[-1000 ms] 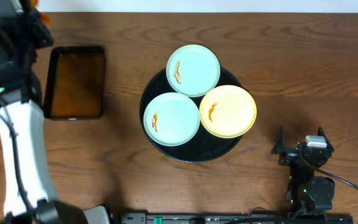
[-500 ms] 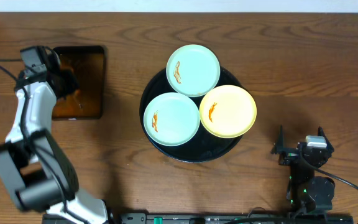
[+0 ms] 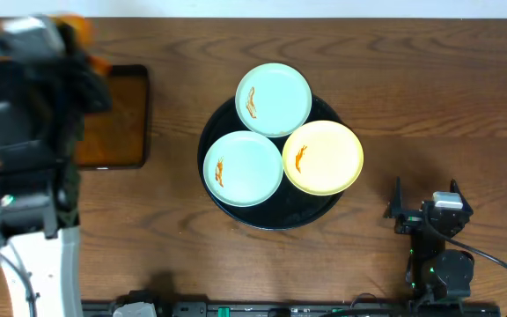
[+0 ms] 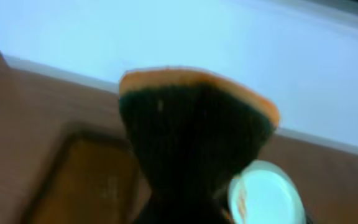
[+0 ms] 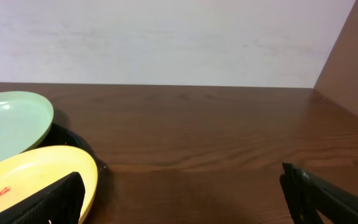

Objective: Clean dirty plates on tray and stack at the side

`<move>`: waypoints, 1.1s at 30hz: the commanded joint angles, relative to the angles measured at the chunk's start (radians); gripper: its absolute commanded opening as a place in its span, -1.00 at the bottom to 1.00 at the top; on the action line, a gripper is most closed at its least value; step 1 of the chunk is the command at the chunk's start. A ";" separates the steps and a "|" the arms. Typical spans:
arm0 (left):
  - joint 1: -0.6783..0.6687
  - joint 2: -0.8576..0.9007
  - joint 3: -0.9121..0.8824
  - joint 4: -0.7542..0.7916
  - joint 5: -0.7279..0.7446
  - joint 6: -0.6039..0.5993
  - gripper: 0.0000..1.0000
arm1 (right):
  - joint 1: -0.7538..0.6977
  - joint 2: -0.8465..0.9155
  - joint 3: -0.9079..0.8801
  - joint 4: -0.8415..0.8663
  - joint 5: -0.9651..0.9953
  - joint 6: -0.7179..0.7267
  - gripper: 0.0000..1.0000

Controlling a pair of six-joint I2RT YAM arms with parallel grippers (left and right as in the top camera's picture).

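Three sauce-smeared plates (image 3: 243,167) are seen on the round black tray (image 3: 275,220) at mid-table.
An orange-topped dark sponge (image 4: 194,118) is clamped in the left gripper (image 3: 86,75), which is blurred above a rectangular tray (image 3: 121,123) of brown liquid. The right gripper (image 3: 425,201) is seen at front right, well apart from the plates, jaws held wide apart.

Left arm (image 3: 26,167) is black with a white link (image 3: 38,264); right claw (image 3: 425,187) and its cable (image 3: 503,262) are black.
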 commanded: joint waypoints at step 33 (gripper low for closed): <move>-0.616 0.708 -0.100 -0.248 -0.032 -0.426 -0.03 | 0.010 0.000 -0.002 -0.004 0.002 -0.005 0.98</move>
